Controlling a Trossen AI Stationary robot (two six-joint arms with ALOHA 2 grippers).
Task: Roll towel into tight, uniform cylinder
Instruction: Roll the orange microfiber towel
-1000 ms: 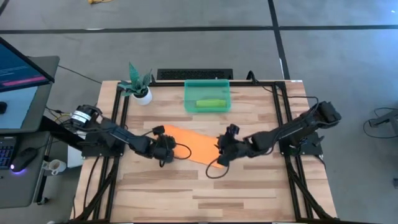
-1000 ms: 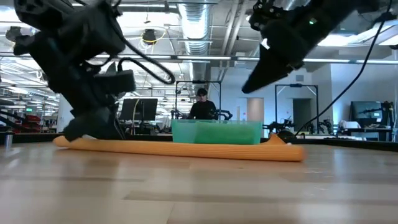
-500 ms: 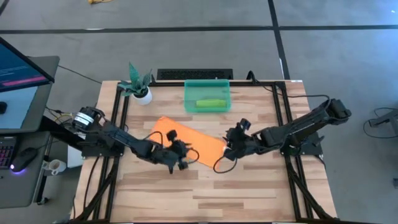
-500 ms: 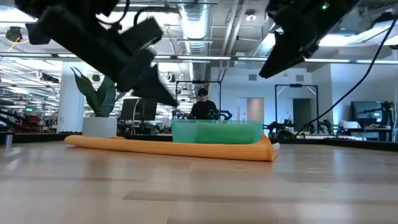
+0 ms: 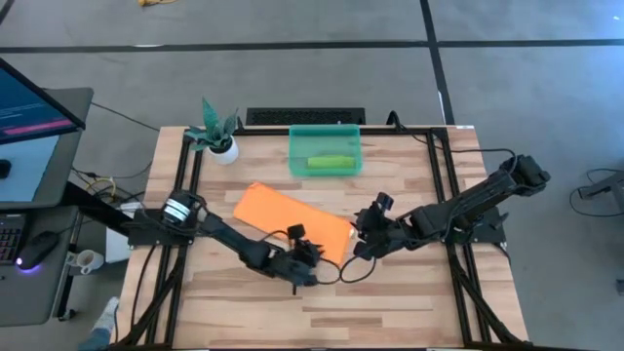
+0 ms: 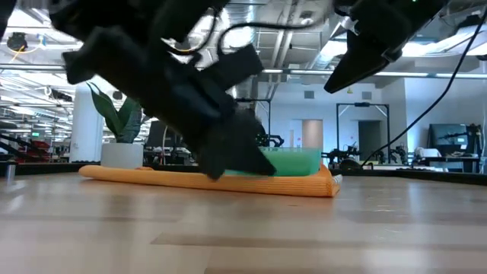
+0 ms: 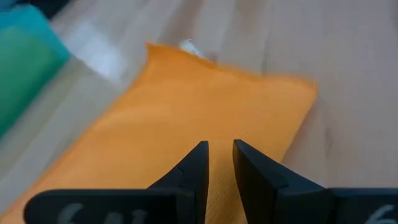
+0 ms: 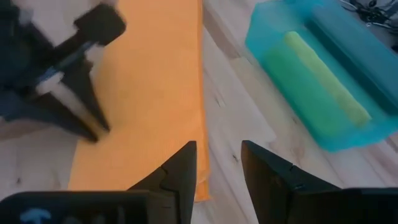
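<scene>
1. Towel (image 5: 292,220): orange, laid flat and unrolled on the table (image 5: 390,302), just in front of the green bin (image 5: 325,150).
2. Left gripper (image 5: 310,261): positioned at the towel's near edge, toward its right end; fingers (image 7: 194,167) are seen a narrow gap apart, nothing clamped between them.
3. Right gripper (image 5: 366,226): held above the table just beside the towel's right end; fingers (image 8: 184,168) are seen apart, nothing held.
4. Green bin: placed behind the towel, a yellow-green roll (image 5: 328,161) contained inside.
5. Potted plant (image 5: 216,132): stood behind the towel's left end.
</scene>
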